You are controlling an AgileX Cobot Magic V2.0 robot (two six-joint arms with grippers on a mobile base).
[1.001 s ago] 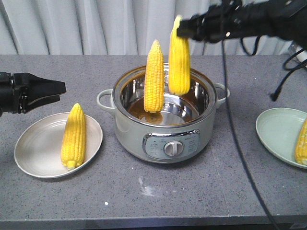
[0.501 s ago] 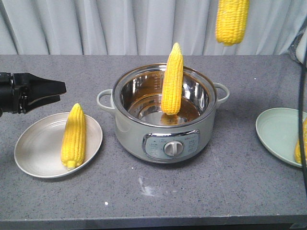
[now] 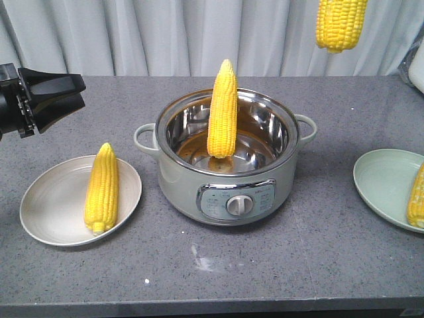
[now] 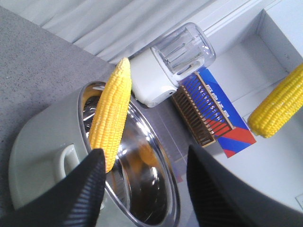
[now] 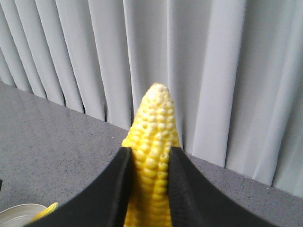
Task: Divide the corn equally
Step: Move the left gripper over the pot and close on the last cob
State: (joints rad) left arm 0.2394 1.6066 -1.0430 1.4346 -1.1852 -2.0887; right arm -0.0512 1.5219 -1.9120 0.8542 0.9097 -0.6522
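Right fingers (image 5: 113, 189) clamped on bright yellow tapered corn cob (image 3: 341, 23), held high, right of steel electric pot (image 3: 179, 179). Left fingers (image 4: 80, 189) apart, empty. Recommended: carry over pale green round plate (image 3: 381, 179), lower beside second yellow cob (image 3: 417, 195), release low to prevent rolling.

The gray table (image 3: 298, 265) holds three things. A pale plate (image 3: 53, 199) sits on the left. A shiny pot (image 3: 175, 175) stands in the middle. A green plate (image 3: 384, 179) sits at the right edge.
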